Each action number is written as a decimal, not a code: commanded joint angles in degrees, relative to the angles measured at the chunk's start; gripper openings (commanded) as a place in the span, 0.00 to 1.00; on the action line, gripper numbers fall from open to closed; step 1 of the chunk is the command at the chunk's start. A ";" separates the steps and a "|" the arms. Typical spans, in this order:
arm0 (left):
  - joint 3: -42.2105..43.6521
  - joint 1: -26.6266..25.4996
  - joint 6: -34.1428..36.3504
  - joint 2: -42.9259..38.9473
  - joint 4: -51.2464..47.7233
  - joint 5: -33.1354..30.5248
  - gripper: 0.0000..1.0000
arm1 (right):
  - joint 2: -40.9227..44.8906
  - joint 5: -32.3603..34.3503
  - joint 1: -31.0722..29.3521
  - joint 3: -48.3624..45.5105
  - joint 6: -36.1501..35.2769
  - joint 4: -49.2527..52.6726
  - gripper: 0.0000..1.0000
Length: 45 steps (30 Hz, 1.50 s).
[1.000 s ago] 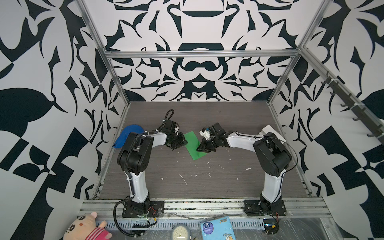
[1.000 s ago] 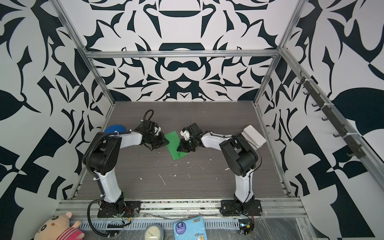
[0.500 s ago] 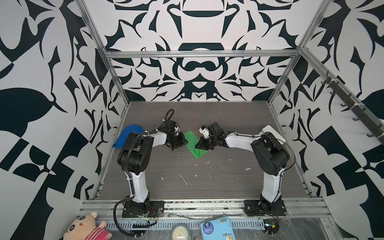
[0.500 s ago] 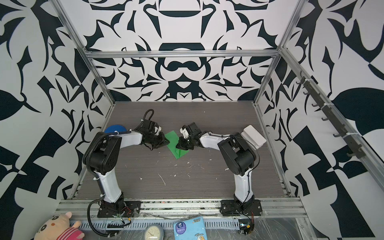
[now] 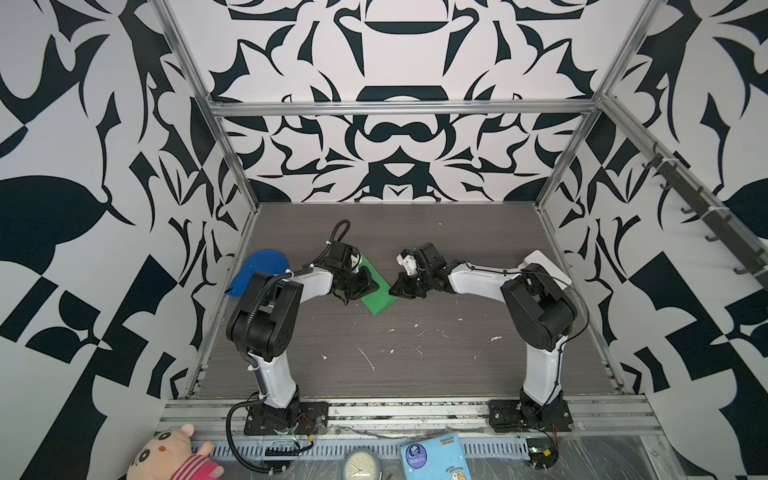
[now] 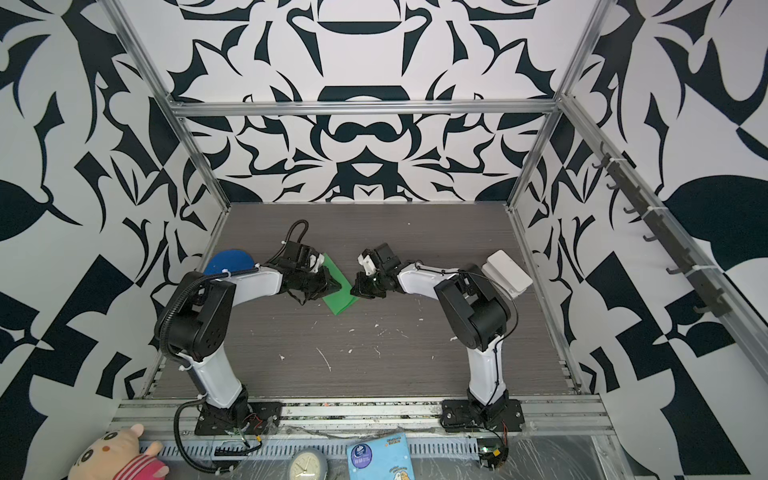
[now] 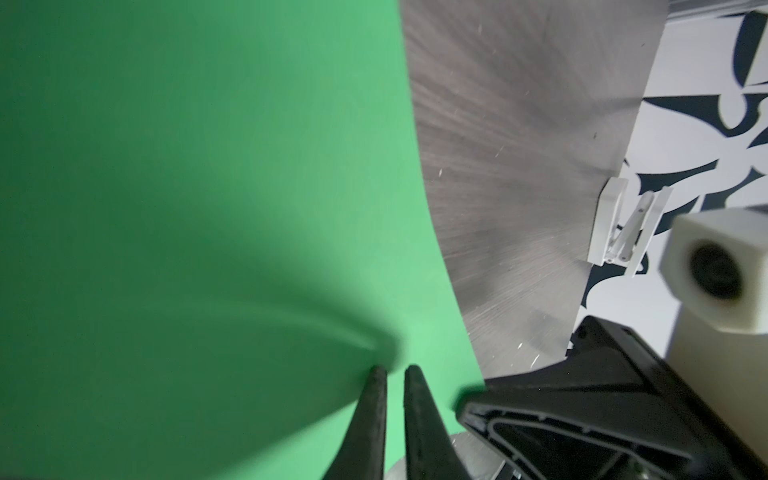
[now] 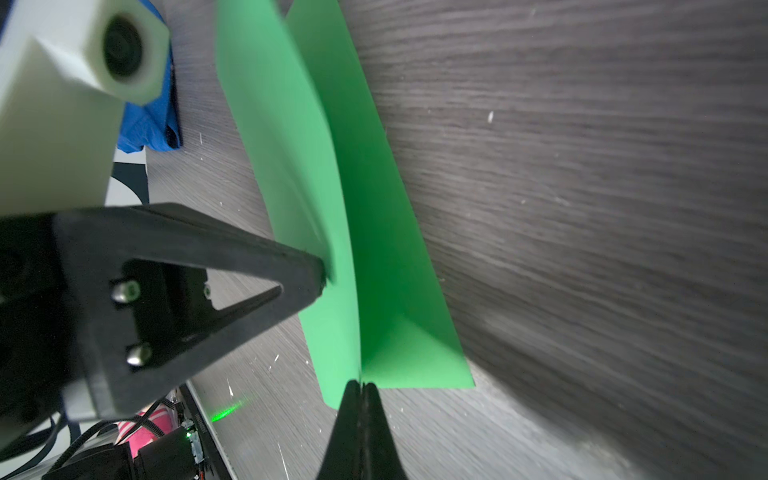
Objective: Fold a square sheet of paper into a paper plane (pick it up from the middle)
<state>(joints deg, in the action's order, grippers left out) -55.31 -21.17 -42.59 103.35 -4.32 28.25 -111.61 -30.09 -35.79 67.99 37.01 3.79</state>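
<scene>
White arms (image 5: 316, 284), black cables (image 5: 227, 430), triangular claws (image 8: 361, 384)

The paper (image 5: 376, 300) is laid on the table (image 5: 415, 365), touched by the left gripper (image 7: 395, 370) on its left and pinched by the right gripper (image 8: 361, 384) on its right. A cap (image 5: 257, 270) is set left of the paper, a box (image 5: 545, 266) well right.

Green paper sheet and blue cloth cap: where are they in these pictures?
Thin green paper sheet (image 5: 377, 299), in a top view, on its bare near corner.
Blue cloth cap (image 5: 259, 266), in a top view, on its crown.
</scene>
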 commanded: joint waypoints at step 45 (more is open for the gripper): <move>-4.17 -6.17 -3.03 6.31 9.83 -0.17 0.10 | 18.38 22.25 0.44 -13.68 13.61 13.63 0.00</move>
<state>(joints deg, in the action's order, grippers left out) -59.70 -27.18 -46.06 111.61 5.34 29.47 -93.71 -8.58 -35.33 52.14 50.72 16.45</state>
